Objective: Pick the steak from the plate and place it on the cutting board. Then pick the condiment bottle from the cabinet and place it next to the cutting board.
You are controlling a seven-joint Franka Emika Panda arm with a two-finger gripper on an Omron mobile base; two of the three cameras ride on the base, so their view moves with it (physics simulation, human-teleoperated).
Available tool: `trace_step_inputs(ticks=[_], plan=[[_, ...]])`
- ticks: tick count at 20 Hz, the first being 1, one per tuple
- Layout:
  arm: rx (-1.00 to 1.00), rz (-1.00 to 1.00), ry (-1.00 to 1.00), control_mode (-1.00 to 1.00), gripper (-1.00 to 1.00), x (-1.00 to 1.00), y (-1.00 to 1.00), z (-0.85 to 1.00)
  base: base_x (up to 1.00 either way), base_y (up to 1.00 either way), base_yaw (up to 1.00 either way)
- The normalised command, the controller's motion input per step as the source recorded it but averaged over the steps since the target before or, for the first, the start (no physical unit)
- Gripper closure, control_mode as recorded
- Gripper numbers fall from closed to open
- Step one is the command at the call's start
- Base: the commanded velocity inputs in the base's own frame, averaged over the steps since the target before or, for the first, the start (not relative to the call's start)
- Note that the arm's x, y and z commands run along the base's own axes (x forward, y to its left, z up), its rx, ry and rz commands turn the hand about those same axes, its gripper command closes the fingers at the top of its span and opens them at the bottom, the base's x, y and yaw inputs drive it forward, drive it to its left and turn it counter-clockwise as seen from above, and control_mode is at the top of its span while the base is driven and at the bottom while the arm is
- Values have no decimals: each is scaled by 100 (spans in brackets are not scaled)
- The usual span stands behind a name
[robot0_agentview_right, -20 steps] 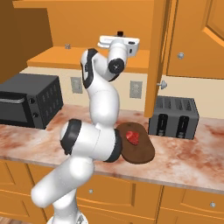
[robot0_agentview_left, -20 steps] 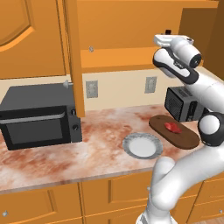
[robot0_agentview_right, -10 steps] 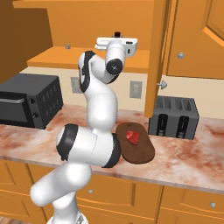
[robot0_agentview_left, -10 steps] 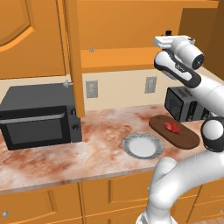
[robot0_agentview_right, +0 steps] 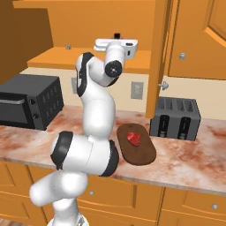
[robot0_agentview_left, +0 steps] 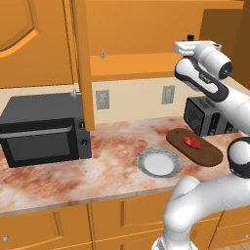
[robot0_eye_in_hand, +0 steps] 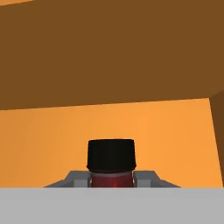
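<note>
Room: orange-brown kitchen with a marbled worktop (robot0_agentview_left: pixel 107 171); the cabinet (robot0_agentview_left: pixel 141 63) hangs above it with its door swung wide.
Bottle place: the condiment bottle (robot0_eye_in_hand: pixel 111 168) is held in the pincer, on its way out of the cabinet, near the shelf's right end, its black cap poking up between the fingers (robot0_eye_in_hand: pixel 146 178).
Pincer: you have the pincer (robot0_eye_in_hand: pixel 111 180) pinching the bottle just under the cap, one finger on each side.
How it will feel: I think it is small, light and hard, with smooth sides that could slip. It is tall and thin, so it may tip when you set it down.
Where to hold: the neck hold looks fine to me; a grip lower on the body would swing less.
Steak: the steak (robot0_agentview_left: pixel 193 142) already lies on the cutting board (robot0_agentview_left: pixel 194 147) by the worktop's back right edge.
Plate: the plate (robot0_agentview_left: pixel 157 163) sits bare toward the worktop's front edge, just left of the board.
What changed: the wrist has crept a bit back out of the cabinet since a second ago. The steak, board and plate have not moved.
</note>
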Motion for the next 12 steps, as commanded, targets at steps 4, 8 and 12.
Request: trace_step_inputs(ticks=[4, 8, 12], plan=[[0, 0, 0, -100, 100, -29, 1, 0, 0, 0, 0], [0, 0, 0, -100, 100, -33, 0, 0, 0, 0, 0], [0, 0, 2, -100, 100, -36, 0, 1, 0, 0, 0]])
